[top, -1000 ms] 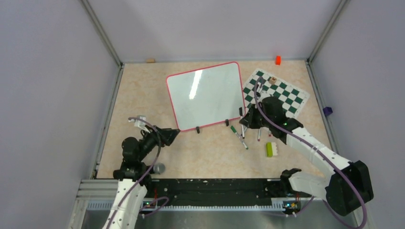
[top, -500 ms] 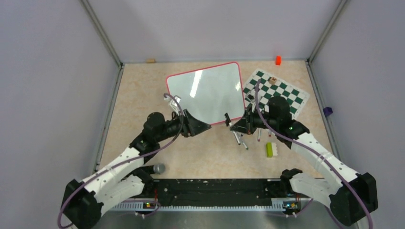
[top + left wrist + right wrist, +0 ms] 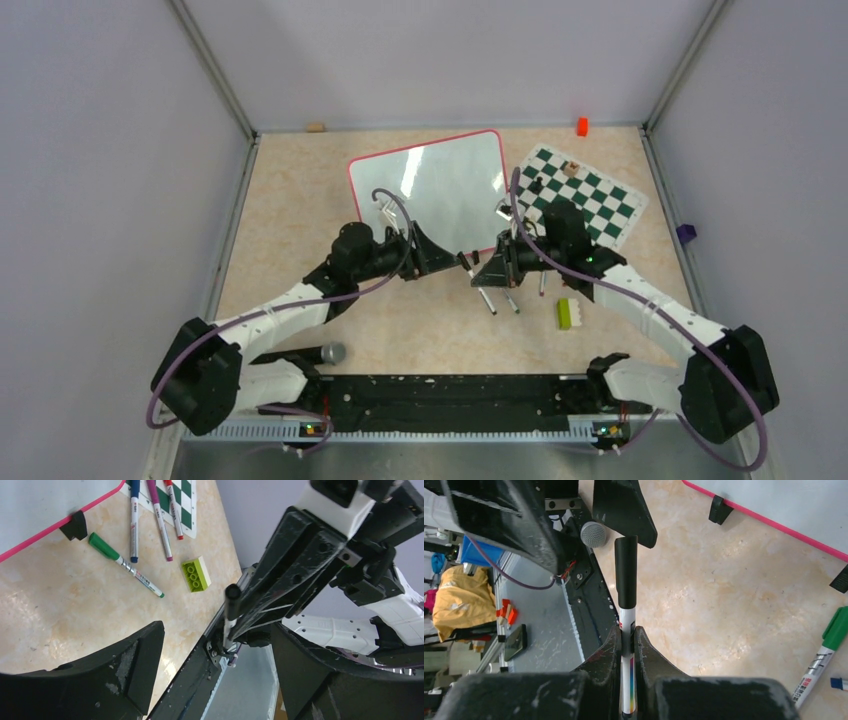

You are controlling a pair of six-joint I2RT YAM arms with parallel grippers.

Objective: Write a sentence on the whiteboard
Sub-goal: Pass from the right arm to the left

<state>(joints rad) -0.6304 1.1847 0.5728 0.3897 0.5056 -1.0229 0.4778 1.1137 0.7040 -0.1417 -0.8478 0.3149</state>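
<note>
The whiteboard (image 3: 430, 195) lies flat at the back centre, with a red-pink rim and black clips on its near edge. No sentence shows on it. My right gripper (image 3: 484, 272) is shut on a white marker with a black cap (image 3: 626, 605) and holds it above the table, cap pointing left. My left gripper (image 3: 448, 262) is open just left of it, and the cap (image 3: 231, 600) sits between its spread fingers (image 3: 125, 665) without touching them. One left finger (image 3: 624, 510) shows just beyond the cap in the right wrist view.
A green marker (image 3: 125, 565), a blue one (image 3: 134, 520), a pink one (image 3: 159, 520) and a red one (image 3: 172, 510) lie by the board's near right corner. A lime brick (image 3: 566, 313), the chess mat (image 3: 590, 195) and a microphone (image 3: 332, 353) are nearby.
My left arm swung from the near left to the centre and now faces the right gripper. My right gripper lifted the black-capped marker and moved it left toward the left gripper.
</note>
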